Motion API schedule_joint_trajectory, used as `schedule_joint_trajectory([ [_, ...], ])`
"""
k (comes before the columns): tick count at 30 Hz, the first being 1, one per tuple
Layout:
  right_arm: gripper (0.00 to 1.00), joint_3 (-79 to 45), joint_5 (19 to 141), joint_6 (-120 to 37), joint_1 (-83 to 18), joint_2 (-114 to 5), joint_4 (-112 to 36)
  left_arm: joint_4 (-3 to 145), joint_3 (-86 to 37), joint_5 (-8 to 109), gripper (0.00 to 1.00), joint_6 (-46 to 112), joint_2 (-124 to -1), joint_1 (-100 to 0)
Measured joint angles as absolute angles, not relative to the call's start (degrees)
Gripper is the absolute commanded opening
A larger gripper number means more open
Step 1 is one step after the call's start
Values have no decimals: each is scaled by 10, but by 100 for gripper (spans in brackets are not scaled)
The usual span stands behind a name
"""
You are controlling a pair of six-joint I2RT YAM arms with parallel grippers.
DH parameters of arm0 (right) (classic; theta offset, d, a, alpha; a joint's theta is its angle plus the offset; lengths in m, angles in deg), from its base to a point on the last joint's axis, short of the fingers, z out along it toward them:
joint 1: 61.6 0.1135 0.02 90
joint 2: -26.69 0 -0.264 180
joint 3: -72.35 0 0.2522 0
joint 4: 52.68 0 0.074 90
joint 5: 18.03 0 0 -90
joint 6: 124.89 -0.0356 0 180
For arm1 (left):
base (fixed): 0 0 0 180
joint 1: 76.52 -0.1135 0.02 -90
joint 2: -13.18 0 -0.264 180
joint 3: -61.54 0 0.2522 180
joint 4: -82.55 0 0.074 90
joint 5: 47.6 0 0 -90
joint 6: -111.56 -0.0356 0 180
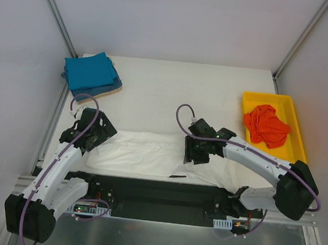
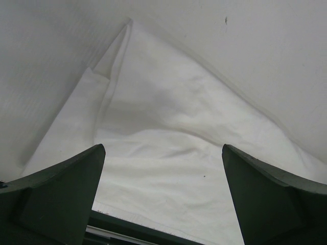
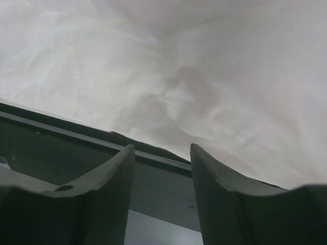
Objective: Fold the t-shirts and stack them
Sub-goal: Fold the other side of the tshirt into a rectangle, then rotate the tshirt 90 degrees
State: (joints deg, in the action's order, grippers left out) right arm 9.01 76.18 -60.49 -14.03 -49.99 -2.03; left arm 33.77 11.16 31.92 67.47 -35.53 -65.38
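A white t-shirt (image 1: 144, 152) lies spread along the table's near edge, its print hidden. It shows in the left wrist view (image 2: 168, 153) and the right wrist view (image 3: 204, 76). My left gripper (image 1: 98, 133) is open and empty over the shirt's left end. My right gripper (image 1: 195, 154) is open and empty over the shirt's middle, near its front hem. A folded stack sits at the back left: teal-blue shirts (image 1: 89, 71) on top of a tan one (image 1: 114, 89). An orange-red shirt (image 1: 266, 125) lies crumpled in the yellow tray (image 1: 297, 133).
The table's dark front rail (image 1: 159, 187) runs just below the white shirt. A small dark mark (image 1: 177, 176) lies at the shirt's front hem. Grey walls stand on both sides.
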Motion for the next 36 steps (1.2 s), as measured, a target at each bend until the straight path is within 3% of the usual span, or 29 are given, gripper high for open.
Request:
schedule_joint_trajectory([
  [1,65,84,750,-601,-140,-490,-9,337,112,319,99,675,-354,-654],
  [3,91,67,721,-592,-141,-471,13,337,112,319,99,674,-349,-654],
  [4,97,58,708,-589,-141,-462,21,338,112,320,99,675,-348,-654],
  [13,96,63,652,-592,-189,-413,48,376,97,411,99,670,-384,-648],
  [20,97,183,720,-620,-261,-393,-13,447,78,493,99,651,-510,-616],
  [25,96,251,764,-629,-322,-415,-48,452,79,491,99,636,-559,-615],
  [30,97,236,796,-625,-363,-451,-48,459,91,464,99,627,-561,-617],
  [36,97,152,831,-602,-396,-574,-9,458,106,447,99,625,-575,-624],
])
